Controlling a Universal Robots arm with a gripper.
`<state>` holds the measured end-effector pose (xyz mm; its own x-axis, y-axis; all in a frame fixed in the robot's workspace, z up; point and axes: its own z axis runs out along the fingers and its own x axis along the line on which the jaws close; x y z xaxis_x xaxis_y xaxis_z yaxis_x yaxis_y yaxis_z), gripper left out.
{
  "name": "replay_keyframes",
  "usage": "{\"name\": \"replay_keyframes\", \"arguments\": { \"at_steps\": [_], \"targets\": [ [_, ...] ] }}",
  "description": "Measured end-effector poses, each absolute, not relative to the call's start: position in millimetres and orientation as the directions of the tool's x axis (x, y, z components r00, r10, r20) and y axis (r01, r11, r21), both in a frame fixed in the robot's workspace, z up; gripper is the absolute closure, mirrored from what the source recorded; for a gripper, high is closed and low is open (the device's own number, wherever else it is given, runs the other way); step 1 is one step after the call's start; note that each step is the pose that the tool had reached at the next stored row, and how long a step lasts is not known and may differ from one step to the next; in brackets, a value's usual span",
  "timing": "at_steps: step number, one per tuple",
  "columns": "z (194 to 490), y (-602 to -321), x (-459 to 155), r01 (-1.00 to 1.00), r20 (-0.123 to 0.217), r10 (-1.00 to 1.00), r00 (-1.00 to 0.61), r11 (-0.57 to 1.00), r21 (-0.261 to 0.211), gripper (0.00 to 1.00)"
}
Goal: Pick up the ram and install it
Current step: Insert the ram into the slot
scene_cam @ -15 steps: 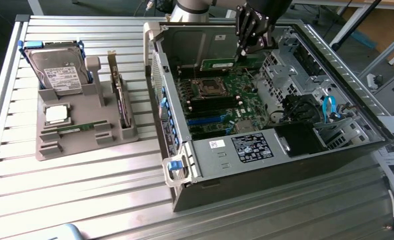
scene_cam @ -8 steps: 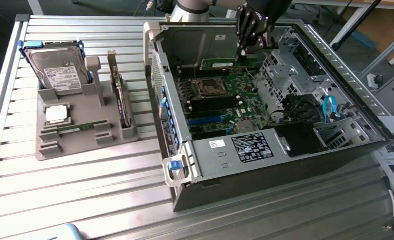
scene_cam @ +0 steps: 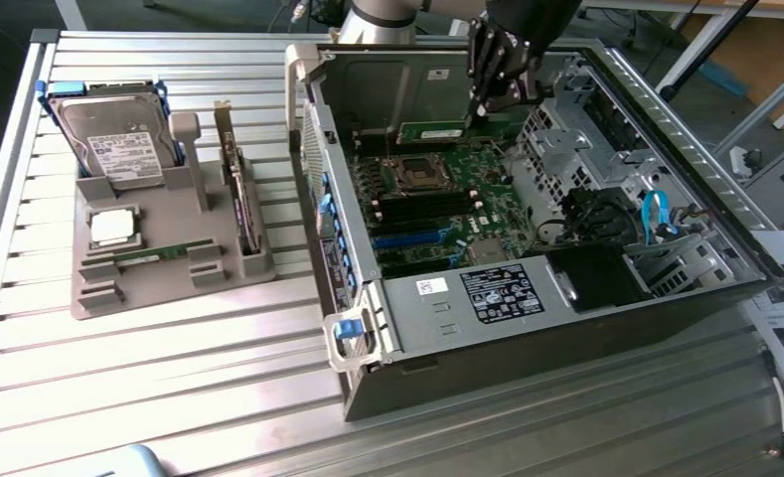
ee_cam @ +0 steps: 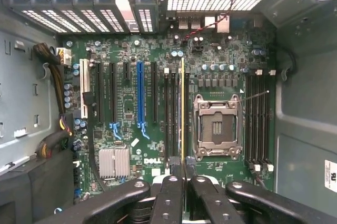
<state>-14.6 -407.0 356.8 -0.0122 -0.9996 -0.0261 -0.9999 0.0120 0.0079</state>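
While end effector [ee_cam: 182, 181] grips ram [ee_cam: 182, 108], over mobo [ee_cam: 126, 109]

This looks like a robotics lab or test workshop. A slatted aluminium-profile table [scene_cam: 166, 388] carries an open computer case [scene_cam: 498, 383] with its motherboard [scene_cam: 451, 194] bared, and a robot arm's black gripper [scene_cam: 482, 107] holds the ram [scene_cam: 434, 129] inside it. Beside the case, a grey fixture tray [scene_cam: 166, 293] presents a hard drive [scene_cam: 120, 144] and a processor chip [scene_cam: 110, 227] in fitted slots, and behind the table stands what may be cardboard [scene_cam: 749, 65].
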Motion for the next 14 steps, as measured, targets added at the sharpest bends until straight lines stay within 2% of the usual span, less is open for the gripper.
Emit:
{"name": "replay_keyframes", "arguments": {
  "at_steps": [14],
  "targets": [
    [338, -407, -15, -1.000, -0.026, -1.000, -0.012, 0.012, 0.008, 0.88]
  ]
}}
